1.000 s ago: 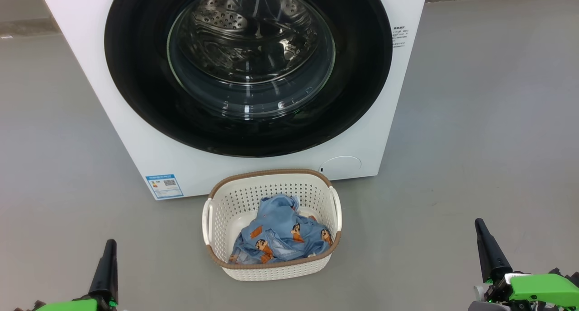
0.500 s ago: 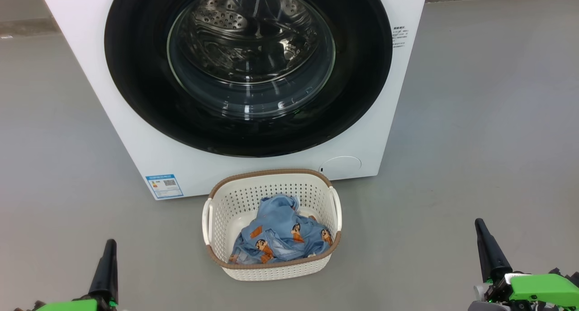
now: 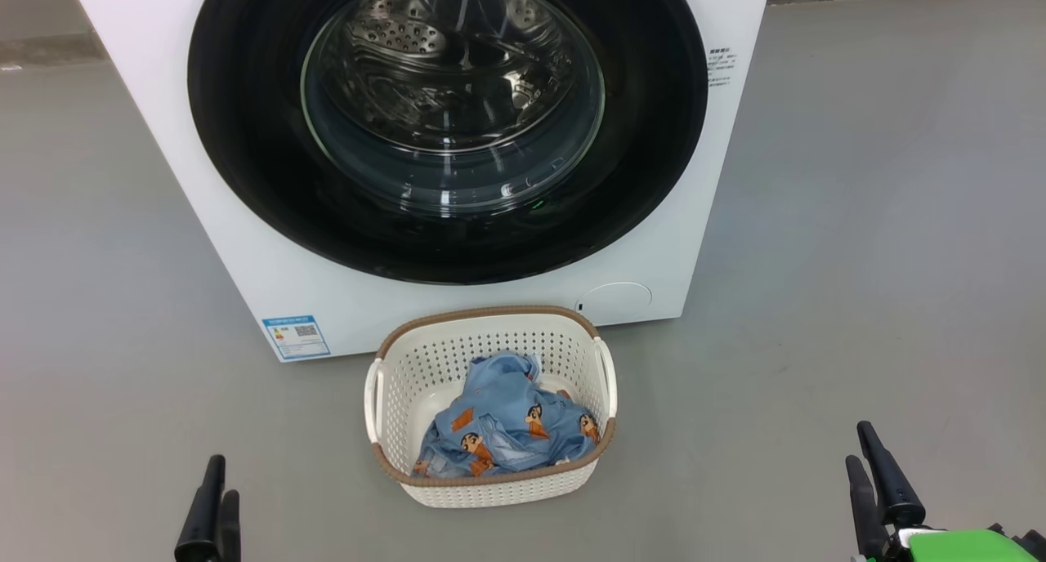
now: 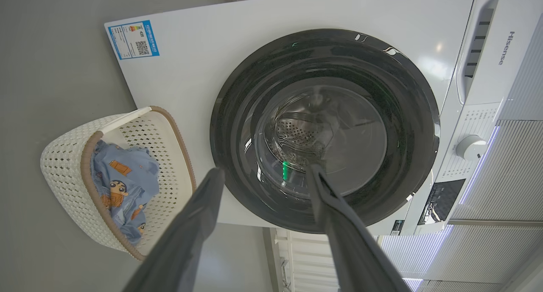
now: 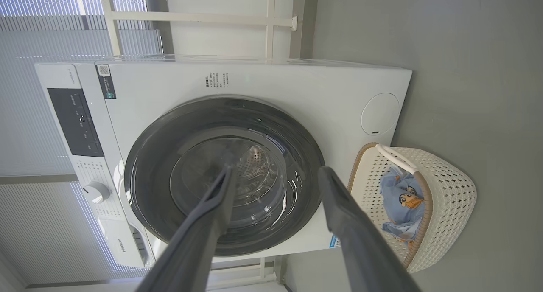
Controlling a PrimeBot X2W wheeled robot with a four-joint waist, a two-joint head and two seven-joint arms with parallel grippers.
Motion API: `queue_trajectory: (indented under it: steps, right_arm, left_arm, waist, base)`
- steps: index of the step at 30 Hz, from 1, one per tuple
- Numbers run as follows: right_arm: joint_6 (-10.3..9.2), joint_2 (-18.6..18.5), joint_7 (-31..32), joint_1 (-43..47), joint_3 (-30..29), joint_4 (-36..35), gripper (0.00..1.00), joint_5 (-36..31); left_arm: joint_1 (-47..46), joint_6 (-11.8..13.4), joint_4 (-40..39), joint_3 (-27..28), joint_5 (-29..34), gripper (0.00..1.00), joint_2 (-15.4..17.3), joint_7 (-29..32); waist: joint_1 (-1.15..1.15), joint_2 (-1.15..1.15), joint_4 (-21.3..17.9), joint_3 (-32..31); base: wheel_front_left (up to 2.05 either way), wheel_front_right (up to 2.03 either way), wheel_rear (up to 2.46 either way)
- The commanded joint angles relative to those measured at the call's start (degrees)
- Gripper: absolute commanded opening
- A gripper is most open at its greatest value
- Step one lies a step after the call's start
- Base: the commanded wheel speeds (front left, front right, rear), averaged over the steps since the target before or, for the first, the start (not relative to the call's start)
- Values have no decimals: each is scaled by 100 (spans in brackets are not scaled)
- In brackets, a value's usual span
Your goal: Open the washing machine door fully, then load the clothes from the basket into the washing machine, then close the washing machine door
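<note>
Smooth grey floor (image 3: 858, 219), matte, faintly mottled. White washing machine (image 3: 270, 292) stands on it; washing machine door (image 3: 245, 96) shut flush, steel drum (image 3: 409, 39) visible through glass. Just before machine's lower front edge sits basket (image 3: 490, 490), clothes (image 3: 507, 423) heaped inside. Near floor's bottom edge in head view, left gripper (image 3: 221, 482) and right gripper (image 3: 856, 443), 1 each side of basket, well apart from it, fingers spread, holding nothing. Ribbed white blinds (image 5: 51, 29) behind machine.

Bright, even light: daylight glows through the pale slatted window blinds (image 5: 51, 24). Shadows on the smooth grey floor (image 3: 858, 219) are faint. The glossy black rim of the large round washing machine door (image 3: 245, 153) carries small glints. Wrist views bow at their edges, and the long dark gripper fingers (image 4: 352, 249) near the lens blur.
</note>
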Motion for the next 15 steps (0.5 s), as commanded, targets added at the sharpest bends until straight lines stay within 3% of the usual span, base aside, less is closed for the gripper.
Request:
queue_trajectory:
  steps: [1, 15]
  right_arm:
    - [-1, -64, -65, -196, 69, -193, 100, -151]
    - [-1, -113, -283, -259, 159, -380, 100, -1003]
  left_arm:
    - [-187, -3, -204, -8, 105, 100, 125, -73]
    - [-231, -5, -386, -100, 669, 100, 194, -296]
  waist:
    - [-1, 0, -2, 7]
    - [-2, 0, -9, 19]
  base:
    - [0, 0, 0]
    - [0, 0, 0]
